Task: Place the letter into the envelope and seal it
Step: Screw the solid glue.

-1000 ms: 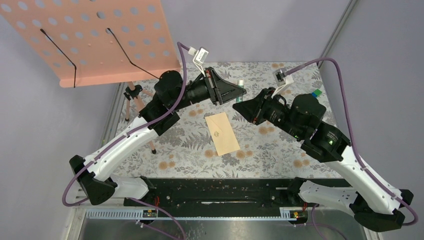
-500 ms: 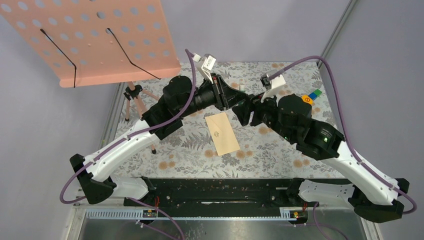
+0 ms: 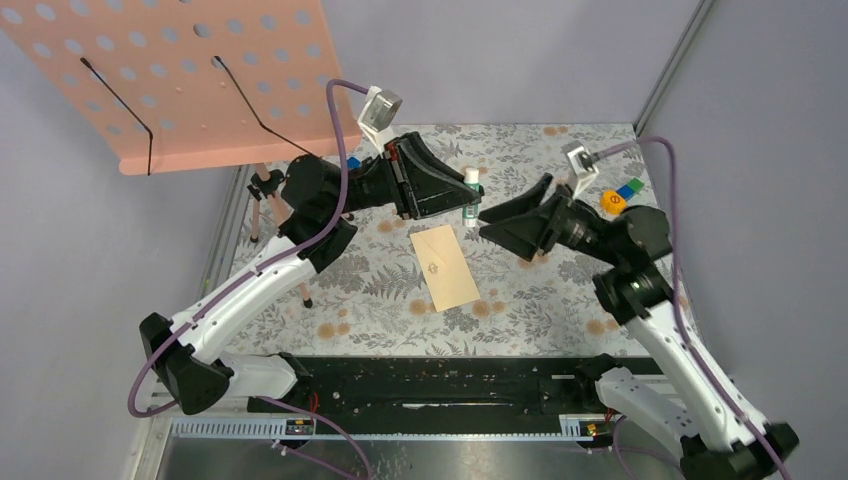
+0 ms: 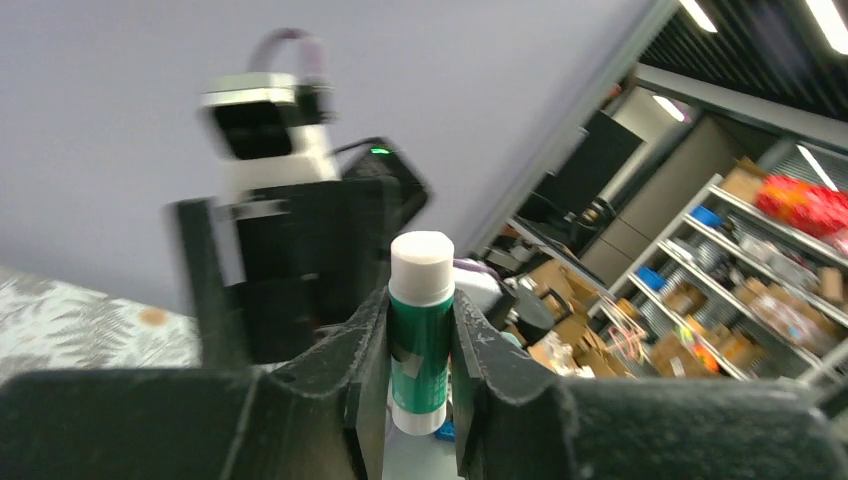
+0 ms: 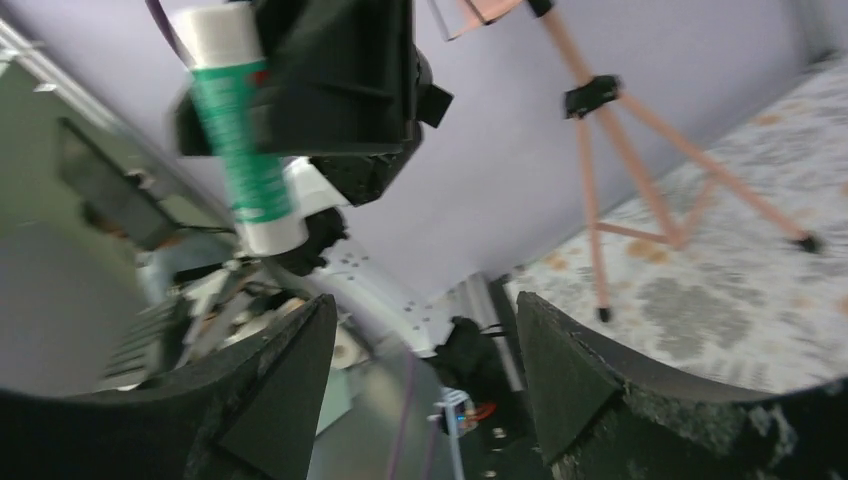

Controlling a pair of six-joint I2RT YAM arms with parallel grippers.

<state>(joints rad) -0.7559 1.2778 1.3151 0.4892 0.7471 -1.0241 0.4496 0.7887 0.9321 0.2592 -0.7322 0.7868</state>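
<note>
Tan paper, the envelope (image 3: pixel 445 267) lies flat mid-tabletop (image 3: pixel 560 300), beneath both raised arms; no loose letter shows. It looks light, thin and floppy, so it is best pinned near an edge with the flap left free. Left gripper (image 4: pixel 418 305) is clamped on a green glue stick (image 5: pixel 235 130); right gripper (image 5: pixel 425 330) gapes wide, holding nothing, just beside it.

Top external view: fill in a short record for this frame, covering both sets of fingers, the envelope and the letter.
left gripper: fingers shut on a glue stick, held above the table
right gripper: fingers open, empty, pointing toward the glue stick
envelope: lying flat on the table between the arms, untouched
letter: not visible in any view
seal: cannot tell whether the flap is stuck down
</note>
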